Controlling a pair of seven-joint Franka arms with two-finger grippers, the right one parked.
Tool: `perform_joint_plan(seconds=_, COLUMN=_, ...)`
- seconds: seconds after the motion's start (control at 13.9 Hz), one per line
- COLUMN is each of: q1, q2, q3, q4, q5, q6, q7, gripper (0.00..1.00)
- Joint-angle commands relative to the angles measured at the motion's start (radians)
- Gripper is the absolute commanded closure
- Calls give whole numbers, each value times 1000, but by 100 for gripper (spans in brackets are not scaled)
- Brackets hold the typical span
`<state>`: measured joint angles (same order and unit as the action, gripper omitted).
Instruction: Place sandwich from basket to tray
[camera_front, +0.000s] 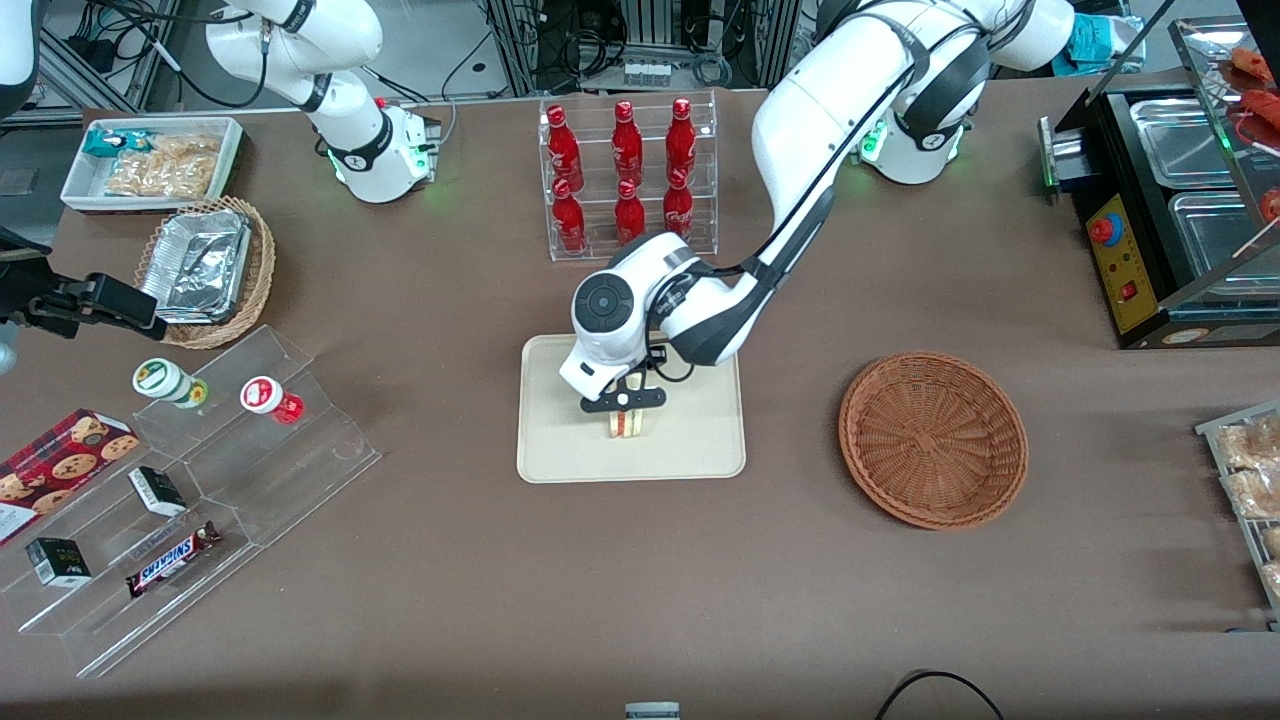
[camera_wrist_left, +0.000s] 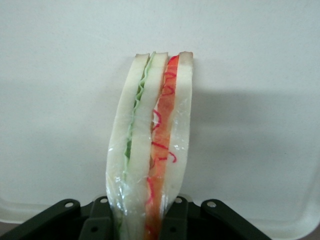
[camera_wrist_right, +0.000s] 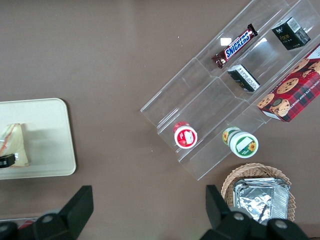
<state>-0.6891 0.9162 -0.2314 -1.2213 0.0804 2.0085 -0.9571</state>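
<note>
The sandwich (camera_front: 628, 424) stands on its edge on the tray (camera_front: 560, 450), bread slices upright with the green and pink layers between them, wrapped in clear film, and my gripper (camera_front: 626, 400) is closed on it from above, one finger (camera_wrist_left: 100, 220) against each outer slice. It sits near the middle of the tray, a little nearer the front camera than my wrist. The tray lies flat on a brown table (camera_front: 500, 600), with bare cream surface all around the sandwich. Toward my working end of the table from the tray, well apart from it, lies the round reddish-brown basket (camera_front: 935, 440), with nothing in it. Farther from the front camera than the tray stands a clear rack of red bottles (camera_front: 628, 175). Toward the parked arm's end from the tray lies a clear stepped stand (camera_front: 230, 470) with two small cups, a chocolate bar (camera_front: 172, 560) and small dark boxes, and near it a tan basket holding foil containers (camera_front: 200, 265). My arm reaches from its base over the table, bends at the elbow and points the wrist straight down over the tray.
</note>
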Motion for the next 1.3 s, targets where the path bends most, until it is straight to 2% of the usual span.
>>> perform_joint_plan(seconds=0.0, q1=-10, q2=24, q3=14, q4=45, q5=12, q6=-10, q7=14, gripper=68)
perform_joint_plan(seconds=0.07, q1=-10, q2=23, q3=14, q4=45, q5=12, q6=-11, q7=15, gripper=49)
perform_joint_plan(seconds=0.14, q1=-10, q2=14, q3=14, q4=45, q5=13, q6=-17, q7=17, gripper=9)
perform_joint_plan(seconds=0.22, q1=-9, q2=0, q3=15, q4=45, q5=13, q6=-25, q7=17, gripper=0)
perform_joint_plan(seconds=0.5, q1=17, q2=-132, q3=20, q4=45, q5=7, q6=-173, q7=24, gripper=0)
perform_joint_plan(seconds=0.72, q1=155, q2=-279, q3=20, q4=-51, q5=16, q6=-304, q7=55, gripper=1)
perform_joint_plan(seconds=1.01, q1=356, q2=-525, q3=18, q4=-279, q5=4, q6=-367, q7=337, gripper=1)
perform_joint_plan(seconds=1.23, q1=472, q2=-615, q3=20, q4=-300, q5=4, q6=-491, q7=423, gripper=1)
